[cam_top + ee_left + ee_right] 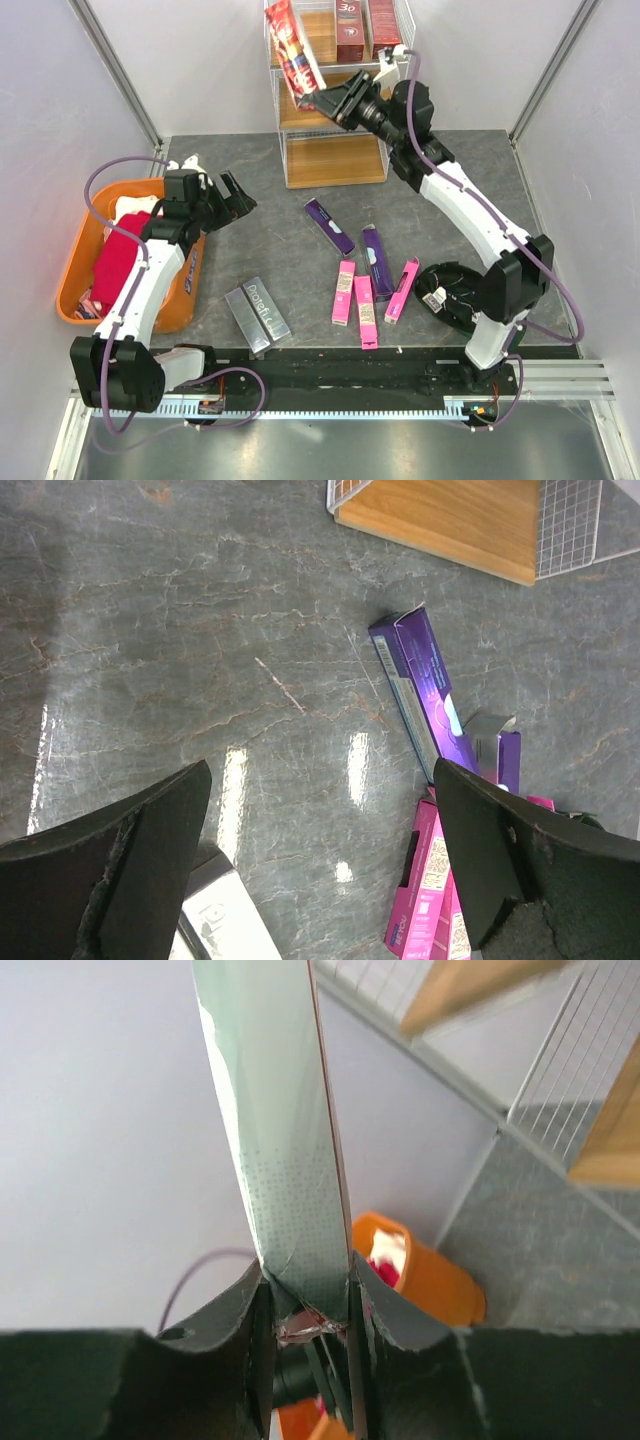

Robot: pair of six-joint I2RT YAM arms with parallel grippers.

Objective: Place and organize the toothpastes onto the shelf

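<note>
1. Right pincer (324,100) is clamped on the red toothpaste box (291,48) by its end, upper left of the shelf (335,160).
2. Light, stiff cardboard, crushable I'd guess; grab mid-length.
3. Left pincer (232,192) gapes empty, left of shelf.

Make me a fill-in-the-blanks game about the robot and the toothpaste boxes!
The right claw holds a ___ box up by the shelf.
The left claw is ___, holding nothing.
___ pink boxes lie on the table.
Missing words: red; open; three.
</note>
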